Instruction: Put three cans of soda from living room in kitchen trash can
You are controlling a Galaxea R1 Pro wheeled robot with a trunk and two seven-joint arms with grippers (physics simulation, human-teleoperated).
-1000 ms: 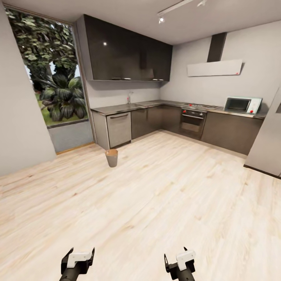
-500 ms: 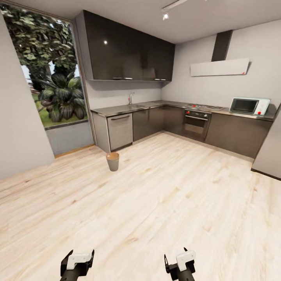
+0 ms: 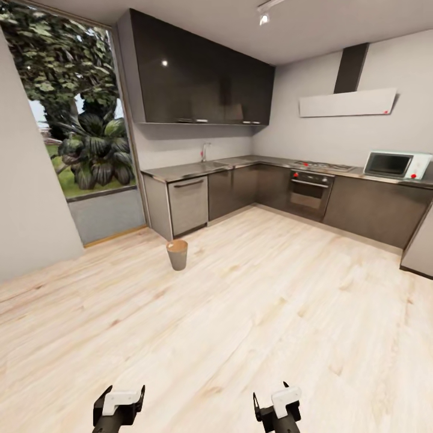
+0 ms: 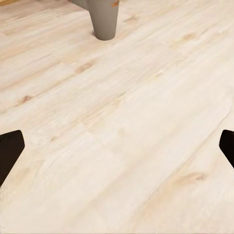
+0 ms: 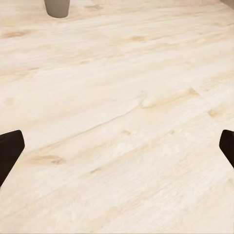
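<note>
I am in the kitchen, with grey cabinets (image 3: 231, 189) and a dark countertop along the far walls. The trash can (image 3: 177, 254), a small grey tapered bin with an orange-brown top, stands on the wood floor ahead and left of centre. Its base also appears in the left wrist view (image 4: 104, 19) and the right wrist view (image 5: 57, 7). The cans of soda are out of view. My left gripper (image 3: 124, 392) and right gripper (image 3: 270, 394) hang low at the near edge, both open with nothing between the fingertips (image 4: 9, 148).
A dishwasher (image 3: 187, 204) stands behind the bin, with a sink and tap (image 3: 205, 151) above. An oven (image 3: 309, 193) and a microwave (image 3: 396, 164) sit along the right wall. A tall window (image 3: 72, 120) is at left. Wide bare floor (image 3: 240, 313) lies between me and the bin.
The whole view has shifted as the camera moved closer to the kitchen units; the bin now sits slightly lower and larger in view. Both grippers hold the same open pose.
</note>
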